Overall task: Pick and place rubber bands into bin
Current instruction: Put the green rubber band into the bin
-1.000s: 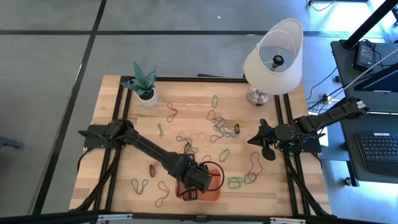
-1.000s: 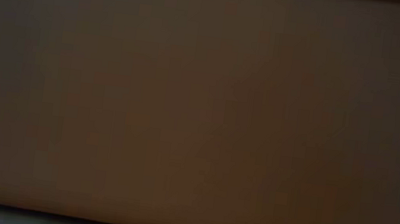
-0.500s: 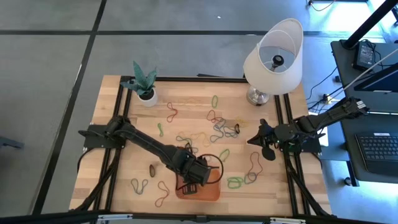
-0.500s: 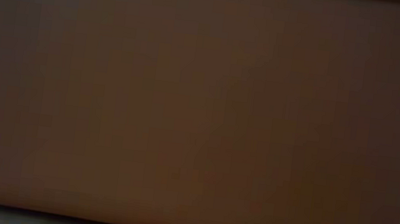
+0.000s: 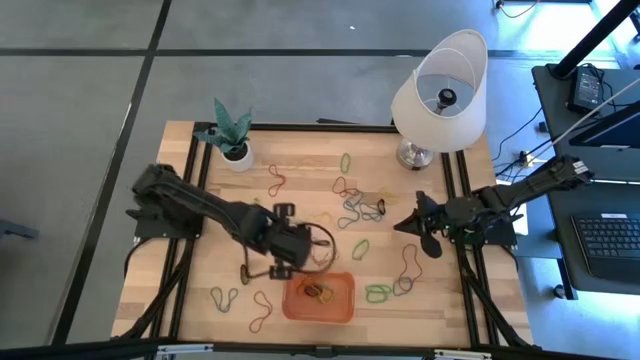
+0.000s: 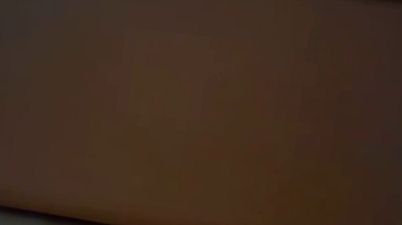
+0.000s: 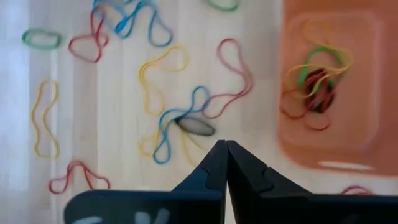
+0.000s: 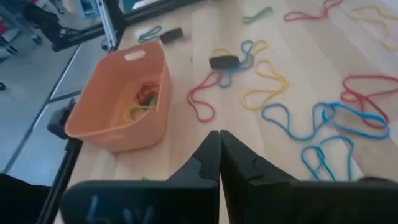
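Note:
The orange bin (image 5: 320,298) sits near the table's near edge and holds several rubber bands (image 7: 314,84) in yellow, green and red; it also shows in the right wrist view (image 8: 121,99). Many more bands (image 5: 345,210) lie scattered over the middle of the table. My left gripper (image 5: 302,246) hangs shut and empty just beyond the bin's far left corner, over loose bands and a dark oval piece (image 7: 196,126). My right gripper (image 5: 405,222) is shut at the table's right side, above bands. The low view shows only the bin's wall (image 6: 201,112).
A white lamp (image 5: 440,90) stands at the far right corner and a small potted plant (image 5: 232,135) at the far left. Black frame rails (image 5: 190,240) run along both sides of the table. A second dark oval piece (image 5: 243,272) lies left of the bin.
My left gripper has drawn back from over the bin, moving up and toward the table's far edge and its left. The bin's inside, covered by the gripper before, now shows with several bands lying in it. The right arm has just begun to move, its gripper rising slightly.

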